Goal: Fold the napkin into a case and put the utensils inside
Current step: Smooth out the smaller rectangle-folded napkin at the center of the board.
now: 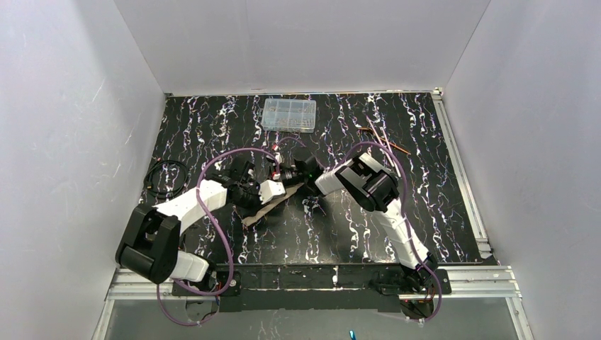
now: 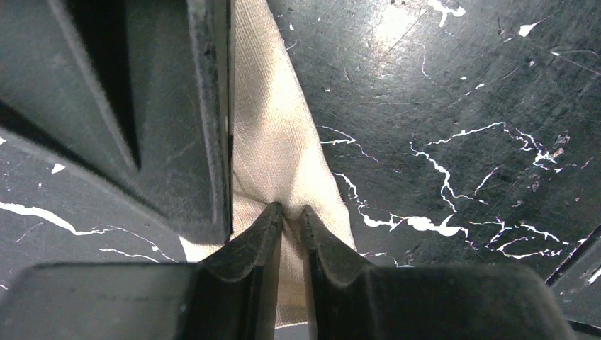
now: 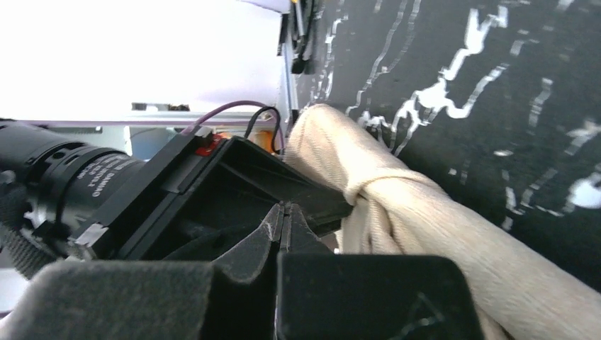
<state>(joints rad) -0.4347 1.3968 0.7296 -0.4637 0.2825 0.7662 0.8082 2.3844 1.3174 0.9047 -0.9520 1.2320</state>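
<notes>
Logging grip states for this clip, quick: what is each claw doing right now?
Left claw: closed, pinching the napkin.
Right claw: closed, nothing visible between its tips; the napkin lies beside it.

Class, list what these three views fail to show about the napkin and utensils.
- Top view: the left arm and right arm cover most of the napkin; its folds are hidden.
- Top view: the utensils are too small to count.
- Right wrist view: the napkin runs off the bottom edge.
</notes>
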